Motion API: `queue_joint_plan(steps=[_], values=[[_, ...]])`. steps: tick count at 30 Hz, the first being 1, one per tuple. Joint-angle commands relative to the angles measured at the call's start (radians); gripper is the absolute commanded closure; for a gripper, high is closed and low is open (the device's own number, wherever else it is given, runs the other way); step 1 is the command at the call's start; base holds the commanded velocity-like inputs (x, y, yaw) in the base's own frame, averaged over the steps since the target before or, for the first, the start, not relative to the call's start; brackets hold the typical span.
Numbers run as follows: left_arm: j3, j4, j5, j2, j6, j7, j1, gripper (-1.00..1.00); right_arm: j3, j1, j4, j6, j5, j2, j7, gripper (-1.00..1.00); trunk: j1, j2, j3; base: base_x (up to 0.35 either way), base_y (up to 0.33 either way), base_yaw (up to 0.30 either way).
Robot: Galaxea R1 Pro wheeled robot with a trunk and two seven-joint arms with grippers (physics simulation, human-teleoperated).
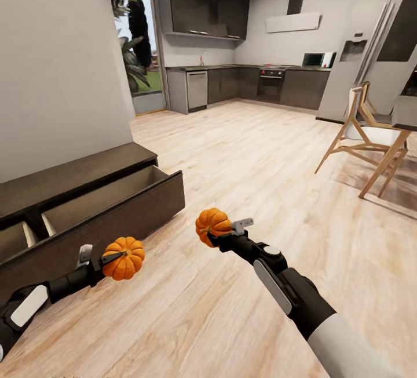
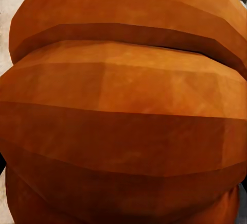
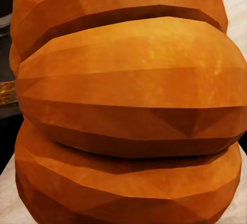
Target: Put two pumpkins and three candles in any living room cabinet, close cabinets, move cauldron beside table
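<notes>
A ribbed orange pumpkin (image 1: 123, 258) is clamped in the left gripper (image 1: 110, 261), another pumpkin (image 1: 212, 224) in the right gripper (image 1: 223, 233), above pale plank floor (image 1: 243, 157); beside them the dark wooden cabinet (image 1: 69, 178) is seen with a drawer (image 1: 110, 195) pulled out

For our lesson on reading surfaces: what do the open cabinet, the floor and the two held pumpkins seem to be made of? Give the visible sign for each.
Cabinet: dark-brown wood, matte, faint grain; paler tan inside.
Floor: light wooden planks, soft sheen, visible seams.
Pumpkins, in the left gripper and right gripper: matte orange ribbed rind; real or plastic is unclear.
</notes>
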Motion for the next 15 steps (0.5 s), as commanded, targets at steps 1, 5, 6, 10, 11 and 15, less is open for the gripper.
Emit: queue_joint_plan(steps=[1,5,6,10,11,15], values=[[0.0,-0.001,0.001,0.0,0.0,-0.001,0.0,1.0,0.0,0.0,-0.004,-0.003,-0.001,0.0,0.0,1.0,0.0,0.0,0.0,0.105,-0.337,0.298],[0.002,-0.008,0.002,-0.021,0.001,0.002,0.0,1.0,-0.068,0.0,-0.007,-0.003,-0.001,0.005,-0.009,1.0,0.0,0.0,0.0,0.144,-0.329,0.299],[0.003,-0.033,0.002,-0.029,0.003,0.003,0.0,1.0,-0.104,0.0,-0.008,-0.001,0.0,0.006,-0.014,1.0,0.0,0.0,0.0,0.186,-0.31,0.3],[0.022,-0.216,0.053,-0.037,0.018,0.004,0.0,1.0,-0.155,0.0,-0.078,0.029,0.0,0.007,-0.02,1.0,0.0,0.0,0.0,0.214,-0.285,0.3],[0.023,-0.229,0.087,-0.038,0.018,0.004,0.0,1.0,-0.156,0.0,-0.095,0.045,-0.001,0.007,-0.02,1.0,0.0,0.0,0.0,0.223,-0.277,0.3],[0.024,-0.252,0.25,-0.039,0.009,0.004,0.0,1.0,-0.158,0.0,-0.155,0.101,-0.001,0.008,-0.02,1.0,0.0,0.0,0.0,0.224,-0.276,0.3]])
